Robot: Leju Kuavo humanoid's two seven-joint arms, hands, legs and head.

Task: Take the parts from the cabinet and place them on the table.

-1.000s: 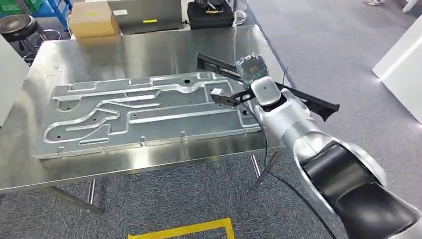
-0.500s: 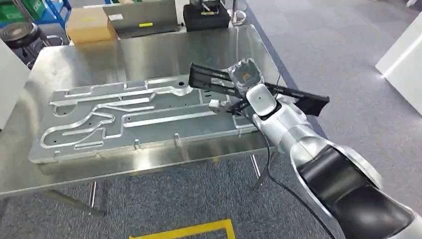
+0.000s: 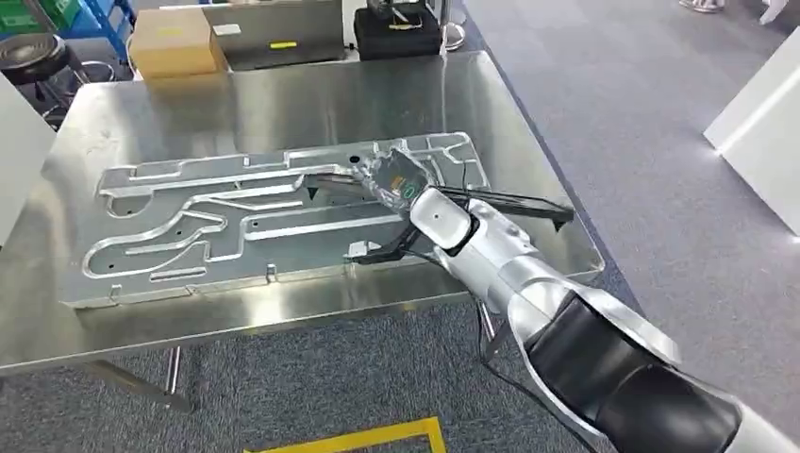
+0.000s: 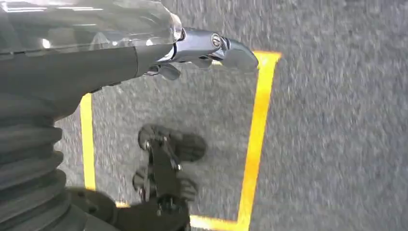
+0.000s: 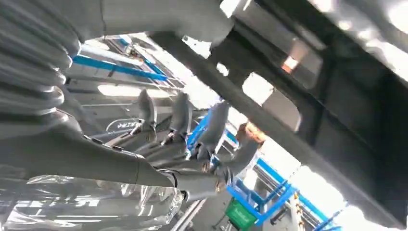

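Since one second ago: right hand (image 3: 394,179) has swung inward from the desk's right edge and now hangs over the right end of the large stamped metal panel (image 3: 236,222) lying on the steel desk (image 3: 283,90). Long black part (image 3: 514,200) came along with it; earlier it jutted well past the right edge, now most of it sits above the desk surface, one end near the right edge, the other sticking out past the hand over the panel.

Right hand's fingers (image 5: 180,115): in the right wrist view they are curled up beside the black part (image 5: 288,96), which crosses close to them. Judged to be gripping it, though the contact itself is hard to make out. Left hand (image 4: 211,48): hangs over carpet and yellow floor tape, fingers drawn in, nothing in them.

Whether the part touches the panel or desk, cannot tell; it looks slightly raised.

Risks from here (judgement):
- Part is long and seems held near its middle. On release it could tip or pivot, and one end could slide off the right edge.
- Set down on the panel's ribs instead of bare desk, it may rock and scrape both surfaces.
- Releasing while raised would let it drop and bounce on polished steel.
- Near corner is close; little bare room beside the panel there.
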